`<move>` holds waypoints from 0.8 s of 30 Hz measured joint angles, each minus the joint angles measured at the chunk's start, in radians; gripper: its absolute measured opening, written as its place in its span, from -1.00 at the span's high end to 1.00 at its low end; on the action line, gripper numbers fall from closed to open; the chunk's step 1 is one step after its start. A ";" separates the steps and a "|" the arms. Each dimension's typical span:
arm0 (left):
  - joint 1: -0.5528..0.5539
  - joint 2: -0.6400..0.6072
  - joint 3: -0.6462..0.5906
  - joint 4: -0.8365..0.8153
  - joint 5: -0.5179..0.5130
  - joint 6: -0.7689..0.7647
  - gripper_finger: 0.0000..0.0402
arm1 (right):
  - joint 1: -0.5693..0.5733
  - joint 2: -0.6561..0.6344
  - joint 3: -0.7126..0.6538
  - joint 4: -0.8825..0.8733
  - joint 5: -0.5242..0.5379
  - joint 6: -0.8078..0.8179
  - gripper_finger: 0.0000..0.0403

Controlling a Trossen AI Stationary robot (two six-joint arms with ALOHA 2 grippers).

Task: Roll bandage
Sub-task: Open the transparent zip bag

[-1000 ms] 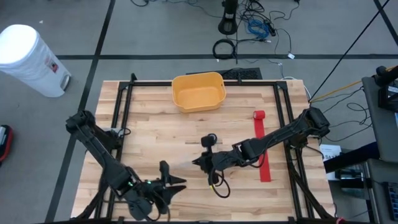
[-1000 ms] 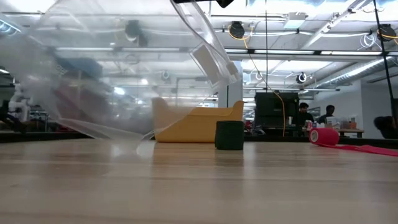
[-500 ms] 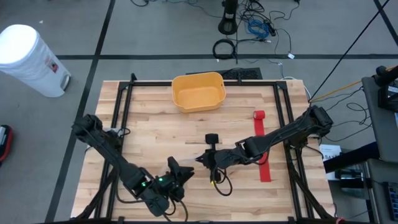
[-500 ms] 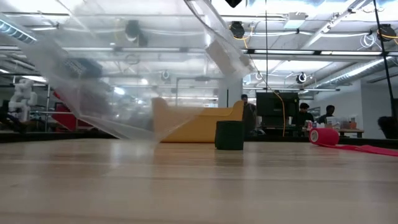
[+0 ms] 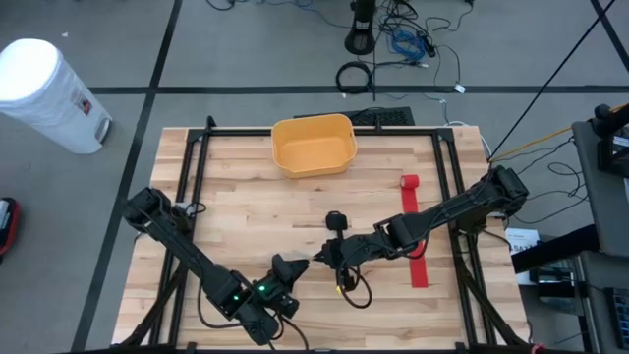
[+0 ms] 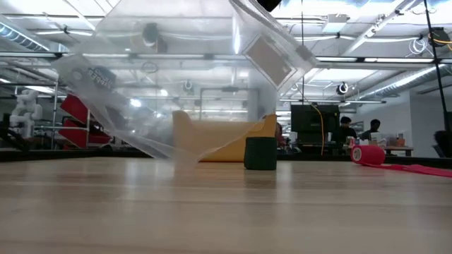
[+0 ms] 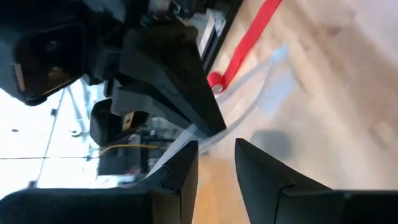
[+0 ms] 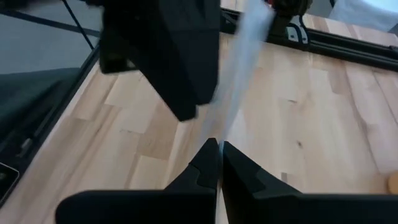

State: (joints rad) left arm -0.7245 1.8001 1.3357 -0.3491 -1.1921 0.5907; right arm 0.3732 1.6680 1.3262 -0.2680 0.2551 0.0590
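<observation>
A clear plastic bag (image 6: 191,85) hangs at mid-table in the low view, its lower corner (image 6: 185,156) down at the table top. My right gripper (image 5: 319,256) is shut on the bag. My left gripper (image 5: 293,265) is open and faces it from the near left, its fingertips (image 7: 186,152) at the bag's edge (image 7: 205,134). A red bandage strip (image 5: 417,246) lies flat at the right, with its rolled end (image 5: 409,182) at the far end. A small black roll (image 5: 335,218) stands upright just beyond the grippers. My right gripper pinches the bag's thin edge (image 8: 225,118) between its two shut fingers, slanting down from the table's right. The bag stretches away from the fingertips toward my left gripper and hangs mostly clear of the table. Whether my left gripper touches the bag, I cannot tell.
A yellow bin (image 5: 313,145) stands at the far middle of the table. A black frame rail (image 5: 197,177) runs around the table. People stand in the room far behind the table (image 6: 344,130).
My left gripper has gone toward the table's far edge and a little toward the right edge, closing on my right gripper. The bag has swung and turned in the low view, and its bulk now sits farther right.
</observation>
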 joint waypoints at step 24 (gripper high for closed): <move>0.019 0.043 0.000 0.173 -0.063 0.228 0.44 | -0.006 0.001 0.000 -0.015 -0.027 0.031 1.00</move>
State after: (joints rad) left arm -0.7054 1.8427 1.3357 -0.1762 -1.2554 0.8192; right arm 0.3668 1.6688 1.3262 -0.2832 0.2283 0.0899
